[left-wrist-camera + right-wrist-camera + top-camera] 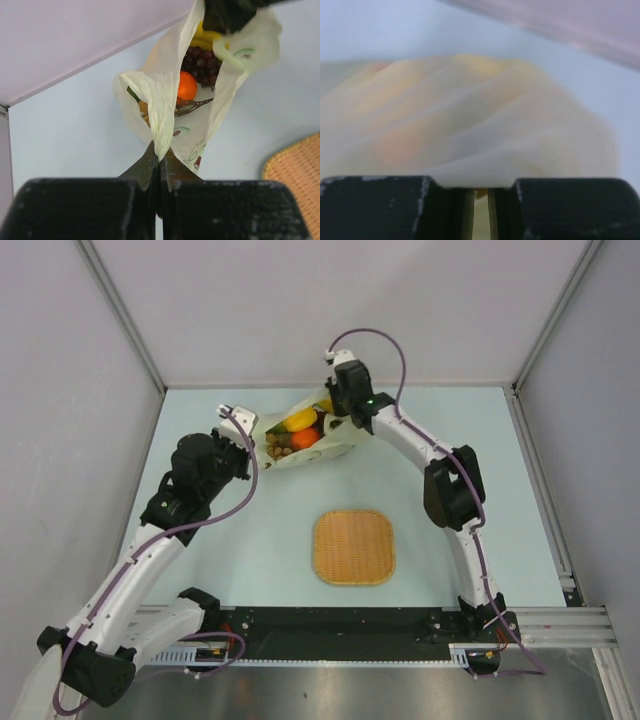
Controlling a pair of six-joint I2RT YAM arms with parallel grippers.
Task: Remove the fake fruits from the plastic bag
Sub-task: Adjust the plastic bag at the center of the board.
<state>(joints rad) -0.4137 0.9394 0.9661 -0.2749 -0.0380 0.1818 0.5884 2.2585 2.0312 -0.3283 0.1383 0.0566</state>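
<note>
Bench: pale blue, walled on three sides. The plastic bag lies at its far side, between the two arms, with its mouth facing up to the top camera. It appears held up from one end, presumably to keep the thin film from collapsing over the contents. The woven mat sits well apart from the bag, nearer the arm bases, with nothing on it; it is probably the drop spot. Left hand: jaws closed tight on a gathered edge of the bag, the film rising taut from the tips. Right hand: jaws narrow, with nothing held between them, the pale film lying beyond. Its view is filled with blurred bag, so I judge it is up against the opposite side, not gripping it. All fruits seen are inside the bag: a yellow fruit, the orange, dark grapes and a brown cluster. None is out yet. The right hand is free to reach in, and the mouth may then sag shut.
</note>
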